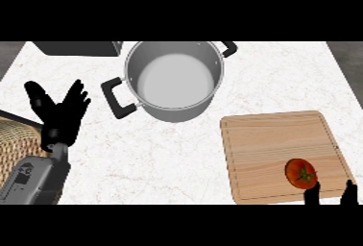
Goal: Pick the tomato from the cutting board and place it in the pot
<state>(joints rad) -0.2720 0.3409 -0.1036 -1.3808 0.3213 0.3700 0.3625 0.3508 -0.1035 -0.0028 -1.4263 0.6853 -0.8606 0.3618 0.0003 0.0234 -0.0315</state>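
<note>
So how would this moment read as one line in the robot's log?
tomato on cutting board | pot holds nothing | right hand beside tomato | left hand open, resting

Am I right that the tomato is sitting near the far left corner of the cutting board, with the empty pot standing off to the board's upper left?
Not quite: the head view shows the tomato near the near right corner of the cutting board, by the right hand. The rest holds: the empty pot stands to the board's upper left.

bright even light; soft shadow under pot (174,77); no glare, mild blur.
</note>
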